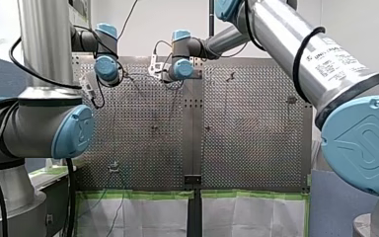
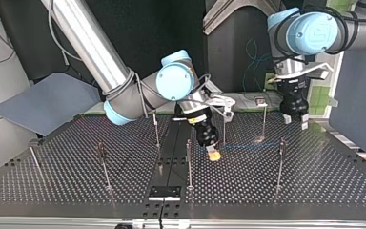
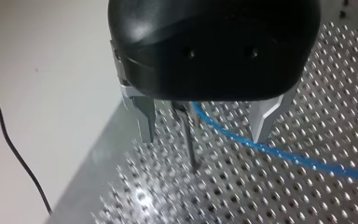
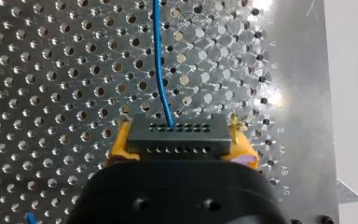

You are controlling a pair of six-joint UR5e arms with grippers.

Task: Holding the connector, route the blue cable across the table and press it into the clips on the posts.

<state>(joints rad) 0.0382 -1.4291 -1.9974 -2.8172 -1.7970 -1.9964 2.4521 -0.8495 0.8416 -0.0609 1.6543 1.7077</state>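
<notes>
In the right wrist view my right gripper [image 4: 182, 148] is shut on a dark multi-hole connector [image 4: 177, 133], with a yellow pad [image 4: 120, 144] at each end of it. The blue cable [image 4: 162, 70] leaves the connector and runs ahead over the perforated plate. In the top view that gripper [image 2: 213, 154] hangs low over the table's middle, and the cable [image 2: 248, 144] stretches from it toward the view's right. My left gripper [image 3: 203, 140] is open, its metal fingers [image 3: 144, 121] astride a thin post [image 3: 189, 144]. The cable [image 3: 279, 156] passes from that post's top out past one finger.
Several thin posts stand on the perforated table [image 2: 314, 186], among them one [image 2: 188, 162] beside my right gripper and others [image 2: 280, 162] [image 2: 103, 164] to either side. A black block [image 2: 164, 192] sits at the near edge in the top view. My left gripper [image 2: 295, 121] hovers at that view's right.
</notes>
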